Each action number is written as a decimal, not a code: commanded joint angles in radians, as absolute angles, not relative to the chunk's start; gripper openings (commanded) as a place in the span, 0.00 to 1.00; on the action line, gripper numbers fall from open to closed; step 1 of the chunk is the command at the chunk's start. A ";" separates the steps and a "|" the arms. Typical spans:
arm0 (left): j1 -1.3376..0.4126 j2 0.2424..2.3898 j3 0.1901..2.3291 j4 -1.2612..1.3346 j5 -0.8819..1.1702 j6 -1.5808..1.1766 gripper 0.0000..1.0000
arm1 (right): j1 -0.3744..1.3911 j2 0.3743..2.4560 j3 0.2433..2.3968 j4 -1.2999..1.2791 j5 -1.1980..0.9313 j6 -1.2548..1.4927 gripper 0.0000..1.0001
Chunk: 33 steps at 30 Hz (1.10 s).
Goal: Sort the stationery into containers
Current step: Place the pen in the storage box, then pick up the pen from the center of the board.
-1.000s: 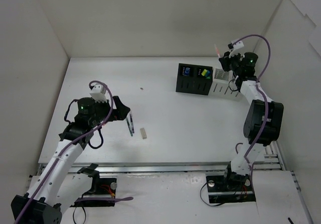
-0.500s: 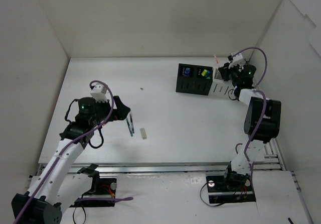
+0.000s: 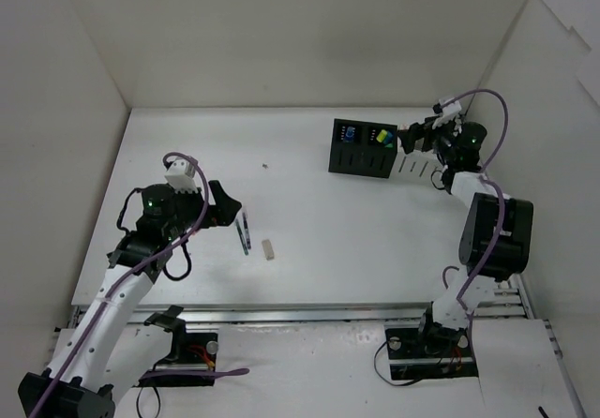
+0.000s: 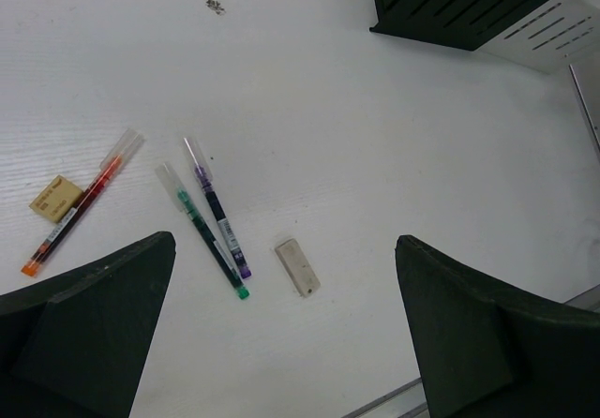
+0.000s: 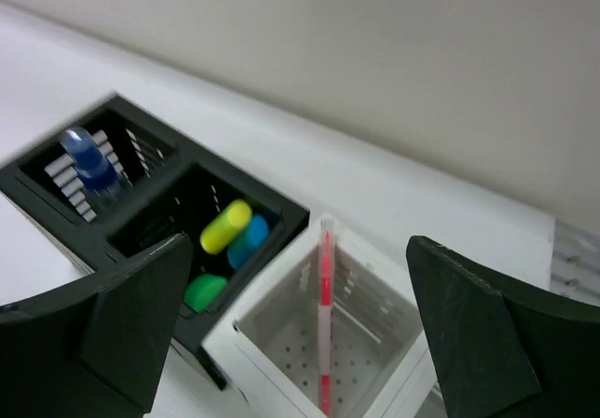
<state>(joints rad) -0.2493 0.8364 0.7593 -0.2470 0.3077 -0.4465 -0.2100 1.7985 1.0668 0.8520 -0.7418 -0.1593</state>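
Note:
My right gripper hangs open over the white perforated box. A thin red pen stands in that box, leaning on its far rim, free of both fingers. The black two-compartment box beside it holds a blue-capped bottle on the left, and yellow and green highlighters on the right. My left gripper is open above the table. Below it lie an orange pen, a green pen, a purple pen and a pale eraser.
A small yellow pad lies by the orange pen. A speck of debris sits on the table mid-left. White walls close in the table on three sides, and a metal rail runs along the near edge.
My right gripper came down over the white box and opened, letting go of the red pen, which now stands in the box. The left arm has hardly moved.

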 commanded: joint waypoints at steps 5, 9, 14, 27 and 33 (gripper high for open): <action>-0.249 0.781 0.831 -0.285 0.207 -0.462 0.99 | -0.170 1.475 1.056 0.953 -0.759 -0.074 0.98; -0.249 0.790 0.854 -0.374 0.138 -0.491 0.99 | -0.042 1.372 1.132 0.577 -0.665 -0.196 0.98; -0.201 0.876 0.897 -0.419 0.139 -0.476 0.99 | 0.222 1.350 1.315 0.154 -0.321 -0.169 0.98; -0.143 1.365 1.280 -0.257 0.411 0.132 0.99 | 0.420 1.054 0.937 0.058 -0.020 0.107 0.98; -0.111 1.532 1.497 -0.474 0.348 0.160 0.99 | 0.437 0.913 0.812 0.043 0.100 0.141 0.98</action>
<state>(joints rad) -0.1341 1.5383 1.4540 -0.3950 0.3443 0.0883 0.4282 0.9611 0.8303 -0.0010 -0.0044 0.0986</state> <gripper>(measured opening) 0.995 0.979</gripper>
